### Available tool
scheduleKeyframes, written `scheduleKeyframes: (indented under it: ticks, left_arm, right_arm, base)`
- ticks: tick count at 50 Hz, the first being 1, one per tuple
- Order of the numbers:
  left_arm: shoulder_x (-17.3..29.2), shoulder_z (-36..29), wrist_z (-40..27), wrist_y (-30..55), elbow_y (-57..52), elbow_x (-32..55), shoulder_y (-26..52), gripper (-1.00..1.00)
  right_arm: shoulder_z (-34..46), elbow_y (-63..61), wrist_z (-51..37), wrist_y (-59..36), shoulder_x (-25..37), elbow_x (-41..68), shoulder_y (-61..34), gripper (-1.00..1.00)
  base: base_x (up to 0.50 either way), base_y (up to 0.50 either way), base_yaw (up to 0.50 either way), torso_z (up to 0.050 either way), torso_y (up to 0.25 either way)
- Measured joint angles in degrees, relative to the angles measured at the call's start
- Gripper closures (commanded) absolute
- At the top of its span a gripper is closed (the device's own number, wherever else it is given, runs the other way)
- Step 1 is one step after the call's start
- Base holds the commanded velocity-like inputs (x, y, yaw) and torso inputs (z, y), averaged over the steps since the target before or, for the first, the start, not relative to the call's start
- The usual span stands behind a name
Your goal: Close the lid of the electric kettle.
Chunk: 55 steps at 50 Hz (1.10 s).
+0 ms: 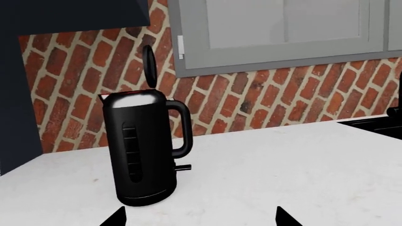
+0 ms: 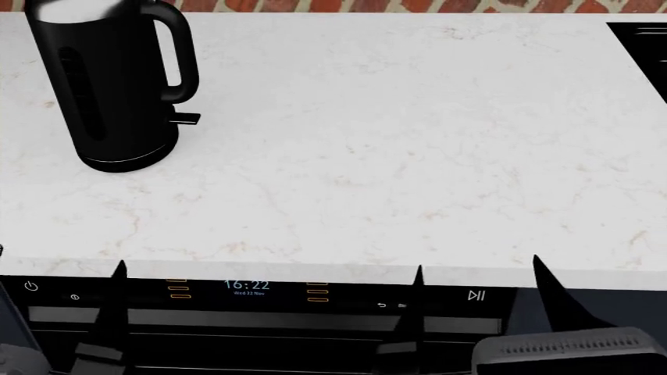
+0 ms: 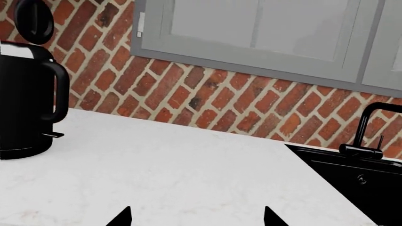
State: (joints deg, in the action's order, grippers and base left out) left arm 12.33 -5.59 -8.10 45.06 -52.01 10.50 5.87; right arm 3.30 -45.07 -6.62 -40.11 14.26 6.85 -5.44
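- Setting: a white marble-look counter runs under a red brick wall with a grey-framed window; an oven control panel shows below the counter's front edge.
- The lid stands upright, fully open, above the back of the kettle's mouth on the handle side. In the right wrist view its round face is turned toward that camera.
- The electric kettle stands upright on the counter, at about 10 o'clock in the head view, handle toward 3 o'clock and its switch tab low on the same side. The red-ringed mouth is uncovered.
- Left gripper: only two fingertips show, set well apart, so it reads open and holds nothing. It is near the kettle, not touching.
- Right gripper: tips likewise spread, empty, well apart from the kettle.
- Sink and black tap lie at the counter's 3 o'clock end, clear of the work.
- Judgement: the closing has not begun; the left arm is the better placed.
- Recommended method: raise the left gripper above the lid's top edge, bring a finger against the face that looks away from the mouth, and press it over and down toward the spout side until it seats.
- Risk: a sideways shove high up could tip or slide the tall kettle; keep the force mostly downward through the hinge arc.
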Motion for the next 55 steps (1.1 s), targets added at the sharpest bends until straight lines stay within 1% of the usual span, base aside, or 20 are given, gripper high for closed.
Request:
scheduleKeyframes:
  ticks: [3,8,19,29,35,43,55]
  left_arm:
    - [1.7,0.1,-1.9,3.4,-2.1,3.0,2.4,-1.00]
    - [6.6,0.0,-8.3,6.8,-4.4,11.8,6.6,-1.00]
    - [15.9,0.5,-20.9,9.5,-6.6,29.3,14.3,-1.00]
    - [21.8,0.9,-28.8,10.8,-7.1,41.4,21.0,-1.00]
    - [24.0,0.7,-31.7,10.9,-7.2,45.6,23.4,-1.00]
    - [25.9,-0.1,-34.1,10.3,-7.1,48.4,25.1,-1.00]
    - [27.5,-1.5,-35.6,9.1,-6.7,49.9,26.0,-1.00]
  right_arm:
    - [-0.8,-2.3,0.1,-3.0,0.5,0.7,-1.5,-1.00]
    - [-1.8,-5.6,0.2,-8.0,1.5,1.6,-4.4,-1.00]
    - [-3.3,-11.4,0.0,-17.1,4.1,4.0,-10.5,-1.00]
    - [-3.8,-13.6,-7.2,-20.1,9.8,13.9,-14.4,-1.00]
    - [-3.8,-14.0,-11.7,-20.1,13.1,19.5,-15.7,-1.00]
    - [-3.6,-14.2,-15.9,-19.3,16.1,24.5,-16.5,-1.00]
    - [-1.1,-14.2,-19.9,-18.1,19.8,27.8,-17.7,-1.00]
  base:
    - [0.00,0.00,0.00,0.000,0.000]
    - [0.00,0.00,0.00,0.000,0.000]
    - [0.00,0.00,0.00,0.000,0.000]
    - [0.00,0.00,0.00,0.000,0.000]
    - [0.00,0.00,0.00,0.000,0.000]
    - [0.00,0.00,0.00,0.000,0.000]
    - [0.00,0.50,0.00,0.000,0.000]
